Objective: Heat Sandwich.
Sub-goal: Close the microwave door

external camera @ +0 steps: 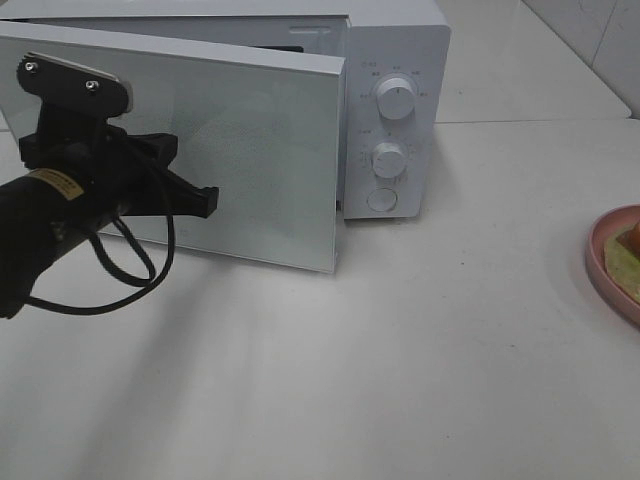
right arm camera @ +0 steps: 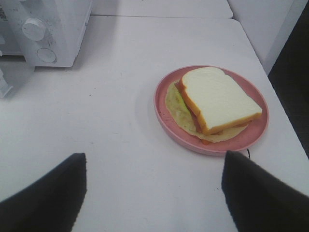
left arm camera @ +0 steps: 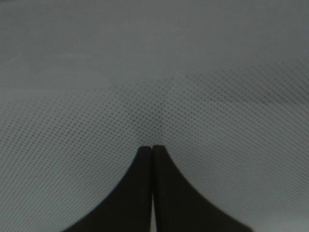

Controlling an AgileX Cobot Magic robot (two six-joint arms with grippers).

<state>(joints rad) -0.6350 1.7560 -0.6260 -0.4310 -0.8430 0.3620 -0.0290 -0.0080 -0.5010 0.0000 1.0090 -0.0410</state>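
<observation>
The sandwich (right arm camera: 217, 99), white bread over green lettuce and red-orange filling, lies on a round pink plate (right arm camera: 163, 113) on the white table. My right gripper (right arm camera: 154, 159) hovers open just short of the plate, nothing between its fingers. In the high view only the plate's edge (external camera: 600, 262) and a bit of the sandwich (external camera: 630, 243) show at the far right. The white microwave (external camera: 400, 60) stands at the back with its door (external camera: 260, 140) swung partly out. My left gripper (external camera: 207, 202) is shut and empty, its tips (left arm camera: 152, 149) close against the door's dotted glass.
The microwave's two knobs (external camera: 395, 100) and a round button (external camera: 382, 199) sit on its right panel. The left arm's black cable (external camera: 130, 270) loops below the wrist. The table's right edge runs close behind the plate, next to a white wall (right arm camera: 260, 24).
</observation>
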